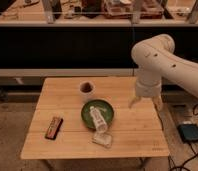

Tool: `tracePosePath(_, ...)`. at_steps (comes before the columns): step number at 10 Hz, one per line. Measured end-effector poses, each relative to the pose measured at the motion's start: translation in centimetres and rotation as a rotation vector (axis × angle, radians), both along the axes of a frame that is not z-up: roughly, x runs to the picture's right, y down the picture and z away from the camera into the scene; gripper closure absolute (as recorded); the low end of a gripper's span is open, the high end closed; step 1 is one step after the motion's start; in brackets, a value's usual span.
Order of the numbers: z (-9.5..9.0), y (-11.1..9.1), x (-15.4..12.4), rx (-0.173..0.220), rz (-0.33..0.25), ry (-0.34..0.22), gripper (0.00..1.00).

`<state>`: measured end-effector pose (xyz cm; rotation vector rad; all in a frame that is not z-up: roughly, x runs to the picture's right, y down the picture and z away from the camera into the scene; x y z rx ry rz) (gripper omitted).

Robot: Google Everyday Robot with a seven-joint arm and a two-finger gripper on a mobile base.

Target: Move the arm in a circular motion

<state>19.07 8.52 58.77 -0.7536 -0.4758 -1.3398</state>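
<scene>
**Camera view — single entry.**

- Item: the arm [159,55], cream-white and thick-segmented. It enters from the right edge, rises to a bulbous joint at the far right of the scene, then drops straight down to the wrist. Its long axis therefore runs right to left along the upper segment and vertically along the last one.
- Item: the end effector [145,104], hanging over the right side of the table [142,147], at about mid-depth. We see two pale fingers [132,103] spread apart with nothing between them, so it is open and empty. We cannot tell whether the tips clear the wood or graze it.
- Bearing: everything on the table lies left of the end effector.
  - The green plate [88,114] is nearest, with a clear bottle [97,118] lying across it.
  - The white cup [86,88] is further left and farther back.
  - A crumpled wrapper [103,139] lies near-left.
  - A snack bar [54,127] lies well apart at the near left.
- We judge that a circle swept leftward would pass over the plate and the cup — height matters there.
- Hidden or cut off: the arm's base and the mobile body lie beyond the right edge. Wrist detail is hard to make out.
- Off the table, a dark box [191,132] with a cable sits on the floor at the right.
</scene>
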Motion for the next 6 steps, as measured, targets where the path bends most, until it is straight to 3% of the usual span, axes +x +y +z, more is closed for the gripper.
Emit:
tracePosePath(2, -1.2, 1.6, -6.3, -0.035, -0.001, -0.111, 0.3)
tracePosePath(3, -1.0, 1.6, -10.5, -0.042, 0.002, -0.208, 0.3)
tracePosePath(5, 0.9, -0.1, -20.4, -0.029, -0.009, -0.477, 0.3)
tracePosePath(6, 2.1, -1.1, -23.3, -0.014, -0.025, -0.563, 0.3)
